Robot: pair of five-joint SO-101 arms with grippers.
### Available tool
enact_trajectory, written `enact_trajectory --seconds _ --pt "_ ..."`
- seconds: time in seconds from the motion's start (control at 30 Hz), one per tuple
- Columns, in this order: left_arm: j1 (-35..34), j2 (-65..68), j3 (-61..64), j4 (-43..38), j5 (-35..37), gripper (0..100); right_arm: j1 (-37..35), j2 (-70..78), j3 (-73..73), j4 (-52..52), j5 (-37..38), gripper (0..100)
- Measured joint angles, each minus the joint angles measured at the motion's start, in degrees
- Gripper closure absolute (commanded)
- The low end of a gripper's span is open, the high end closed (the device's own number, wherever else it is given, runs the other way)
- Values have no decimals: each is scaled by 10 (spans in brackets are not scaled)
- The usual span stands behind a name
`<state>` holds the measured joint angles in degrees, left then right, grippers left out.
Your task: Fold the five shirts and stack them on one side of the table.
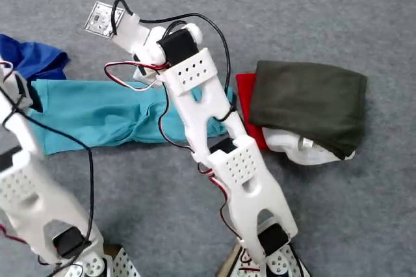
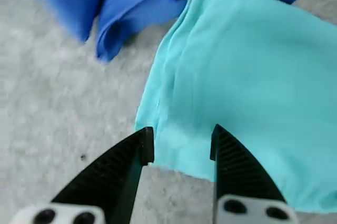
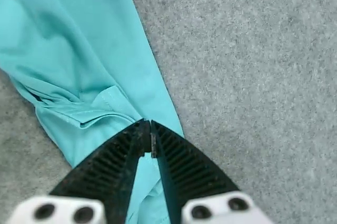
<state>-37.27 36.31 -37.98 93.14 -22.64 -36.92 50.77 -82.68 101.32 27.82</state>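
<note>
Broadly, we see the grey felt-covered table (image 1: pixel 338 17), and on its left half the long turquoise jersey shirt (image 1: pixel 97 118) lies spread but wrinkled. At the right sits the folded dark olive shirt (image 1: pixel 309 98) atop a pile, and at the left the crumpled royal-blue shirt (image 1: pixel 32 56). We judge the turquoise cloth light, limp and a little slippery, best taken at hem corners. The left gripper (image 2: pixel 181 137) is released over one edge. The right gripper (image 3: pixel 147 129) is shut above the turquoise shirt, and we see that it pinches no cloth.

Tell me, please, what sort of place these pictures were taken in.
Probably a robotics lab bench: a left arm and a right arm mounted at a grey fabric-covered table, with a teal shirt and a folded shirt stack laid out.
</note>
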Motion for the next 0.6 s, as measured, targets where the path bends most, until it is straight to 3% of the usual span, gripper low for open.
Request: enact_trajectory --seconds 0.23,0.47,0.6 --pt "2 210 -208 26 -44 810 2 0 0 0 11 995" --pt "-2 292 -291 32 -65 817 2 23 0 0 33 995" --pt "-2 310 -298 32 -90 911 2 25 1 0 34 995"
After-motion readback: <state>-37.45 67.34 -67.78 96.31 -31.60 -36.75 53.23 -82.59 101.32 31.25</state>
